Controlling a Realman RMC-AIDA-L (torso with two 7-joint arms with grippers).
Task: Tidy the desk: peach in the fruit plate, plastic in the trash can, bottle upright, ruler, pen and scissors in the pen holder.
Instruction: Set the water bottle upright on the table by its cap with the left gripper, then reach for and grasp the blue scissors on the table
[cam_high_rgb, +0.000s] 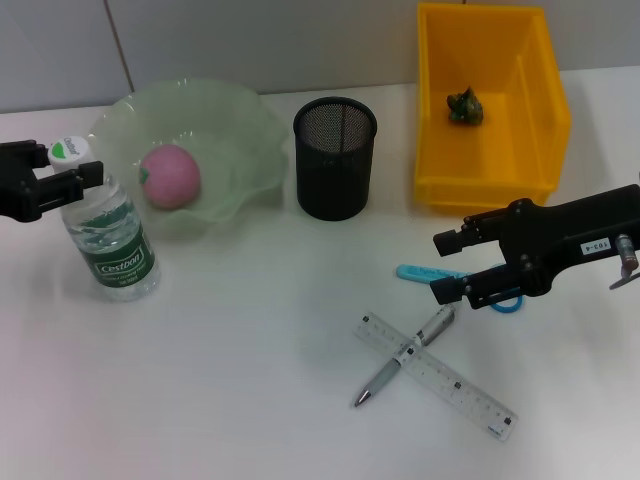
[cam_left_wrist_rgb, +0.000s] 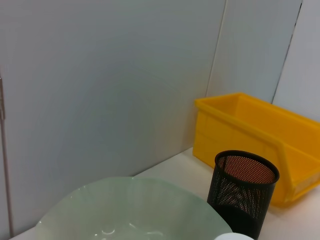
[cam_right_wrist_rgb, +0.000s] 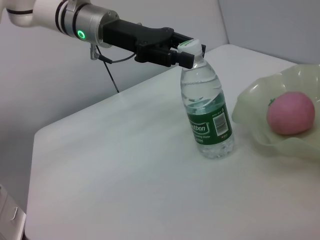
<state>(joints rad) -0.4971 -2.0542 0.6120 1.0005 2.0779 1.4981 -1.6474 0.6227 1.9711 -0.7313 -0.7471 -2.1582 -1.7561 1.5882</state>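
Note:
The water bottle (cam_high_rgb: 110, 240) stands upright at the left; my left gripper (cam_high_rgb: 68, 165) is shut on its neck under the white-green cap, as the right wrist view also shows (cam_right_wrist_rgb: 187, 50). The pink peach (cam_high_rgb: 168, 176) lies in the green fruit plate (cam_high_rgb: 230, 130). The crumpled plastic (cam_high_rgb: 465, 105) lies in the yellow bin (cam_high_rgb: 540, 110). The black mesh pen holder (cam_high_rgb: 335, 157) stands between them. My right gripper (cam_high_rgb: 440, 265) is open, its fingers well above the blue scissors (cam_high_rgb: 418, 272). The ruler (cam_high_rgb: 440, 378) and the pen (cam_high_rgb: 400, 358) lie crossed on the table.
The wall runs close behind the plate, holder and bin. In the left wrist view the pen holder (cam_left_wrist_rgb: 245, 192), the yellow bin (cam_left_wrist_rgb: 260, 135) and the plate's rim (cam_left_wrist_rgb: 130, 200) show. The right wrist view shows the table's left edge.

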